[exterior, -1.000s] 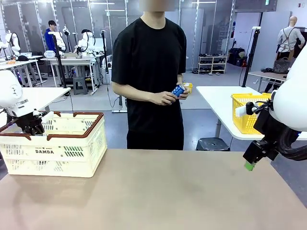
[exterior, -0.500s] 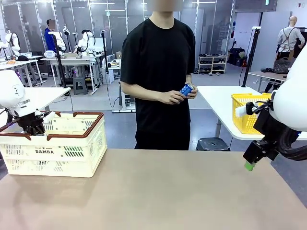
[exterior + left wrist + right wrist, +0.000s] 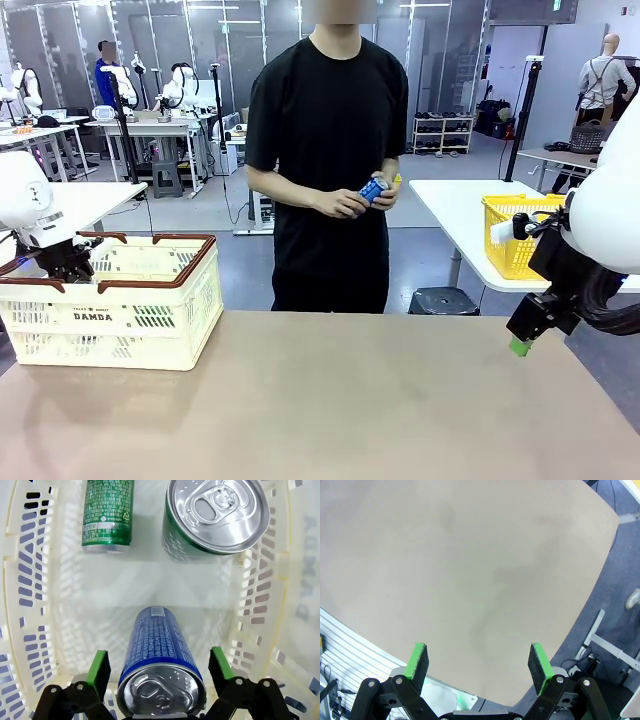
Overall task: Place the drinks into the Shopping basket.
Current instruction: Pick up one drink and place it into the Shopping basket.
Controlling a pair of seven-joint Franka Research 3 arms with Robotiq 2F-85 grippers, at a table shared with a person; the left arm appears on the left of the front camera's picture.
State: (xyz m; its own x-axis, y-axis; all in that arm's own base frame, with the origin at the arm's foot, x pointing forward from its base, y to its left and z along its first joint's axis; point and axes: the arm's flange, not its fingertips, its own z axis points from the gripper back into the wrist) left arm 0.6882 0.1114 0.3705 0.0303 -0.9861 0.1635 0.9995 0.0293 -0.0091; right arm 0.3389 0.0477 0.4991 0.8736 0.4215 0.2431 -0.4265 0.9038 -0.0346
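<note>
Between wide left tool [image 3: 158, 666] pads, blue can [image 3: 159, 672] upright.

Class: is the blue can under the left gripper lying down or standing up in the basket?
Standing: the blue can shows its silver top.

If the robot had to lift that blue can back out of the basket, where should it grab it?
Probably around the blue can's round sides just below its silver top, coming down from above: it stands upright between the left gripper's open pads.
</note>
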